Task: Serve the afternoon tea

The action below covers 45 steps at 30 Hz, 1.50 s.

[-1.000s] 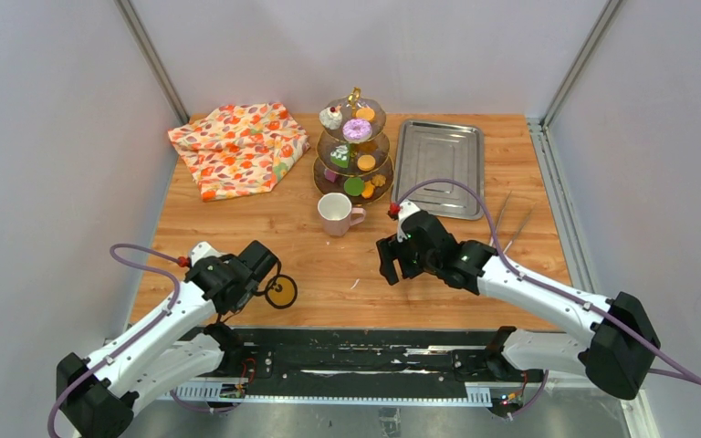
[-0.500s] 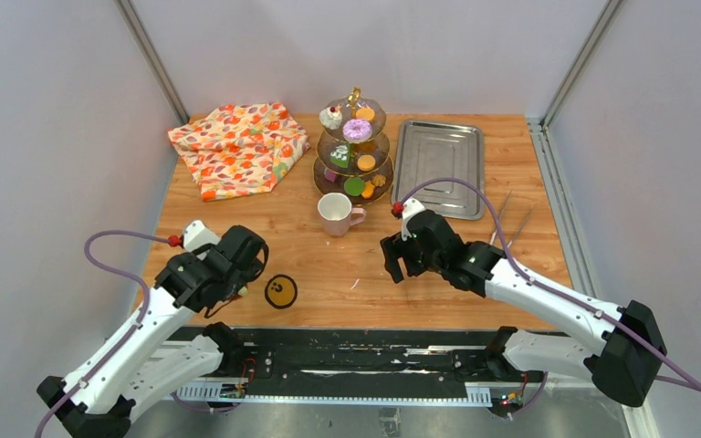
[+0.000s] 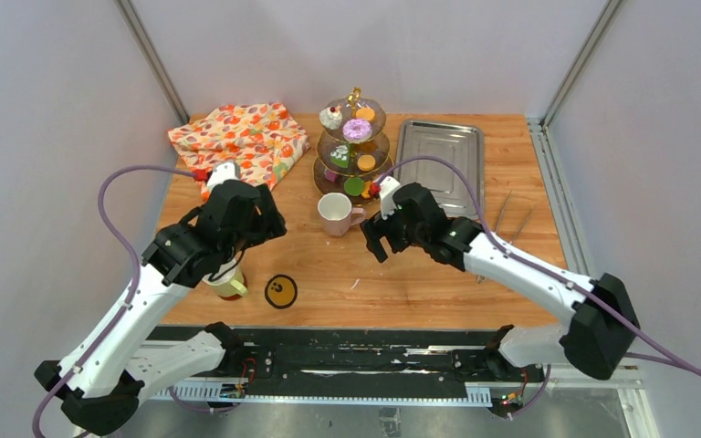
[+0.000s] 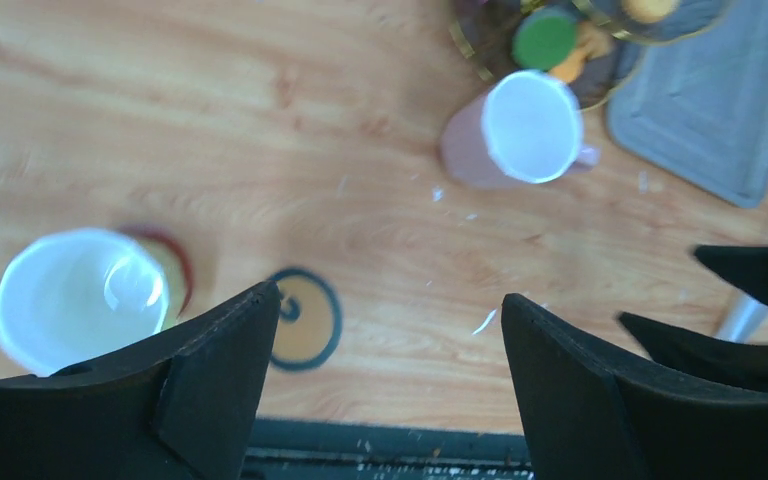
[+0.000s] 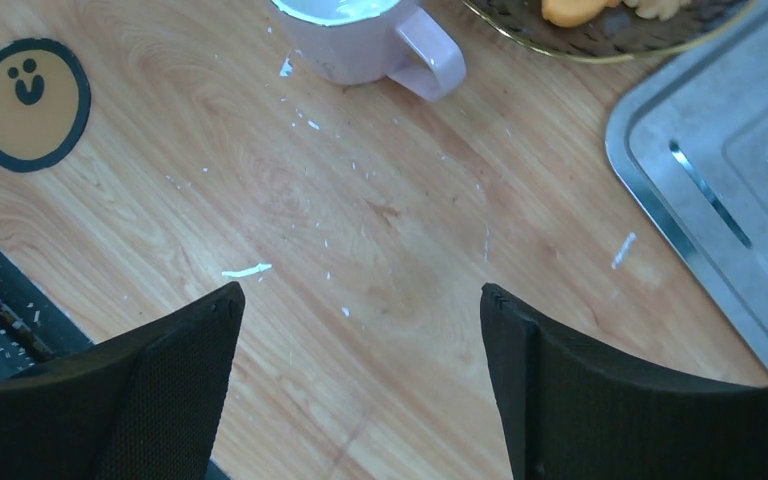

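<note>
Left fingers [image 4: 215, 370] spread, coaster [image 4: 305, 320] beside green mug [image 4: 80, 295]

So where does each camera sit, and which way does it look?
Top external: fixed above and behind, looking down on the table; the left arm and right arm show.
Left wrist: on the left arm, looking down at the yellow-green mug; its black fingers show.
Right wrist: on the right arm, looking down by the steel tray; its fingers show.
Both wrist views share the pink mug and smiley coaster.
</note>
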Each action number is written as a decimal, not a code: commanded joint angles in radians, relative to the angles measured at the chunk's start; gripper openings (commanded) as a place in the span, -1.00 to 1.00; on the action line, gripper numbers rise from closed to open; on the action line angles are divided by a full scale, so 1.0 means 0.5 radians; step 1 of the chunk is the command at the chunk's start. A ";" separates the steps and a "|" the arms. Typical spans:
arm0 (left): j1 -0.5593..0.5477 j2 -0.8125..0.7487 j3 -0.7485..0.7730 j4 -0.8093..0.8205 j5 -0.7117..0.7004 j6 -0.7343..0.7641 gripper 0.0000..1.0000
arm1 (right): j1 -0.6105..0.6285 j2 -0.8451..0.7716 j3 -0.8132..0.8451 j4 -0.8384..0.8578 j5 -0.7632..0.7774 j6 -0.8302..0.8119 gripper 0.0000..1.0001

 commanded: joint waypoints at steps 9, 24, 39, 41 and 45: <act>0.370 0.174 0.146 0.710 0.706 0.892 0.80 | -0.214 0.626 0.330 0.296 -0.350 -0.458 0.72; 0.913 0.195 -0.007 0.738 1.274 0.864 0.81 | -0.217 0.984 0.514 0.292 -0.513 -0.624 0.32; 0.932 0.140 -0.063 0.729 1.253 0.804 0.81 | -0.079 1.148 0.655 0.165 -0.346 -0.632 -0.15; 0.932 0.140 -0.046 0.703 1.244 0.816 0.80 | -0.074 1.190 0.714 0.120 -0.265 -0.617 -0.36; 0.938 0.128 -0.027 0.679 1.221 0.835 0.81 | -0.067 1.163 0.743 0.073 -0.228 -0.598 -0.81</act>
